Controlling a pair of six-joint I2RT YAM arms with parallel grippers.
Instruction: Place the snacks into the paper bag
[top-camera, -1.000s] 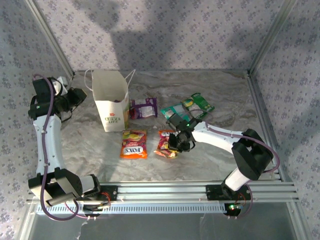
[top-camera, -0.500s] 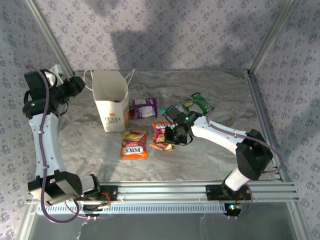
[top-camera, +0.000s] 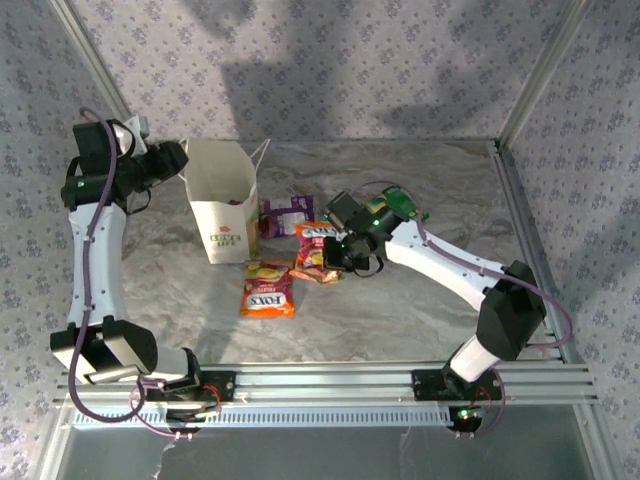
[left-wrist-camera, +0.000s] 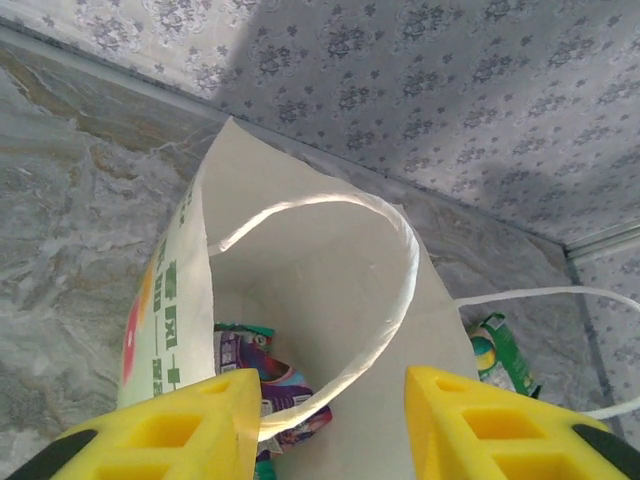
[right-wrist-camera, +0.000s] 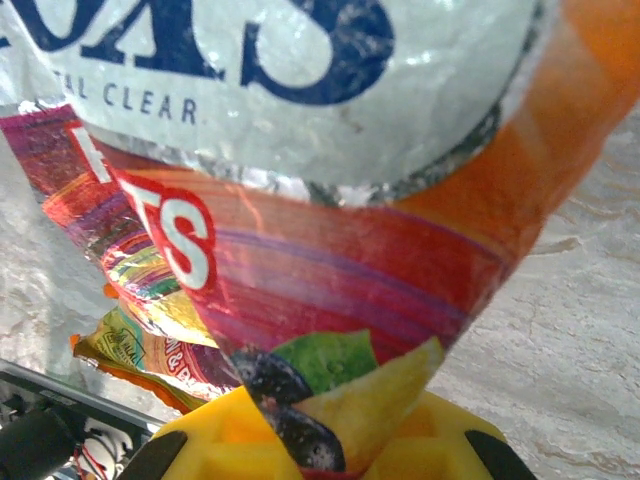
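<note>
orange packet (top-camera: 313, 252) | pinched at its edge by right gripper (top-camera: 342, 250), up over the table's (top-camera: 420, 320) middle | light, floppy, slippery, i think | left gripper (left-wrist-camera: 330, 420) spread apart at paper bag (top-camera: 222, 215), far-left

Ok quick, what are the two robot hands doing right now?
Left gripper: open, above the paper bag.
Right gripper: shut on an orange FOX'S packet.

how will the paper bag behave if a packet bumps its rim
Probably tips easily: the paper bag stands tall on a small base. Its thin walls would likely flex. With just a few packets visible inside, it's probably light and may slide.
</note>
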